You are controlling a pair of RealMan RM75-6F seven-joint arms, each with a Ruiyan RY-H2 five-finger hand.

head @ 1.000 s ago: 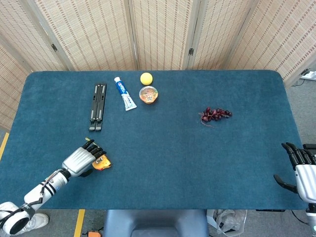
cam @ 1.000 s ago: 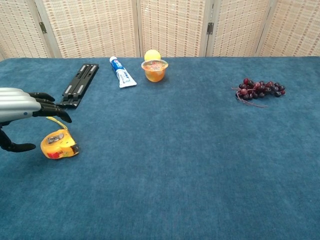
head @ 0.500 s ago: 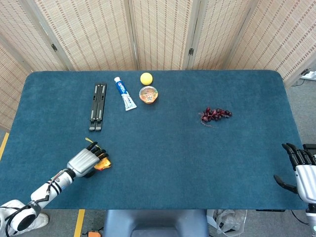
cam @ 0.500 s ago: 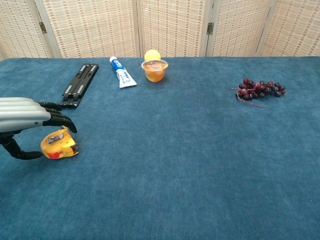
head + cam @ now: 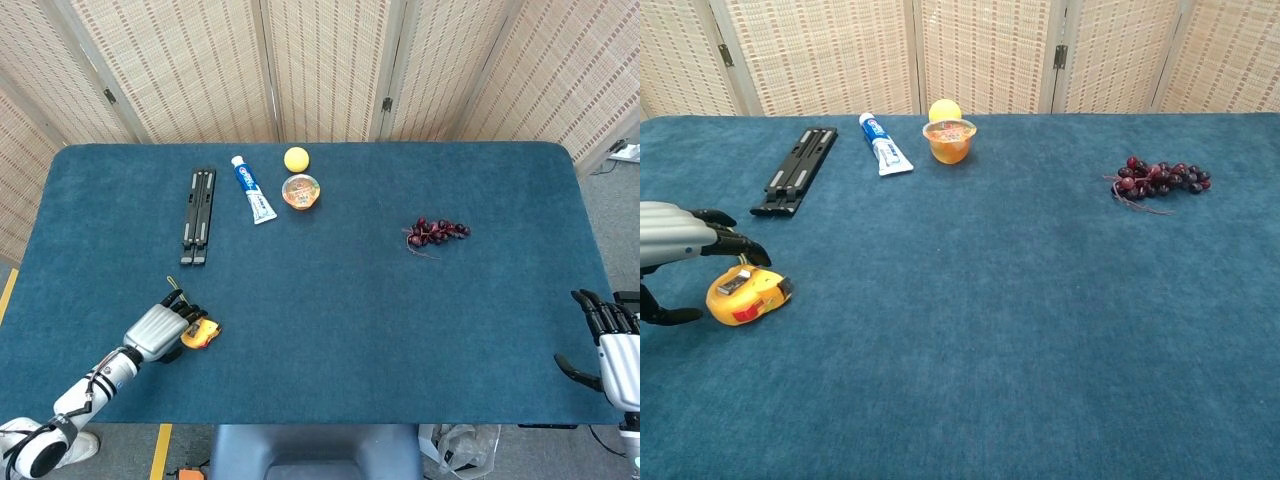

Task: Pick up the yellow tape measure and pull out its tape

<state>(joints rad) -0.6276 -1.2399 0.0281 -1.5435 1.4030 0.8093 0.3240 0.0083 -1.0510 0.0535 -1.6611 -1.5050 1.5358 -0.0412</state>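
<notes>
Near the table's (image 5: pixel 330 300) front-left corner, the left hand (image 5: pixel 158 331) arches over the yellow tape measure (image 5: pixel 743 294), fingers apart and not clamped; closing off-centre could nudge it away. The right hand (image 5: pixel 612 345) waits spread and empty beyond the right edge.

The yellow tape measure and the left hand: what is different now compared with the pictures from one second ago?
The left hand has pulled back toward the robot's left, and the yellow tape measure has shifted the same way with it, tilting a little. The fingers arch over it, but a firm hold is not clear. The right hand, grapes, toothpaste tube, black folded stand, jelly cup and yellow ball stayed put.
</notes>
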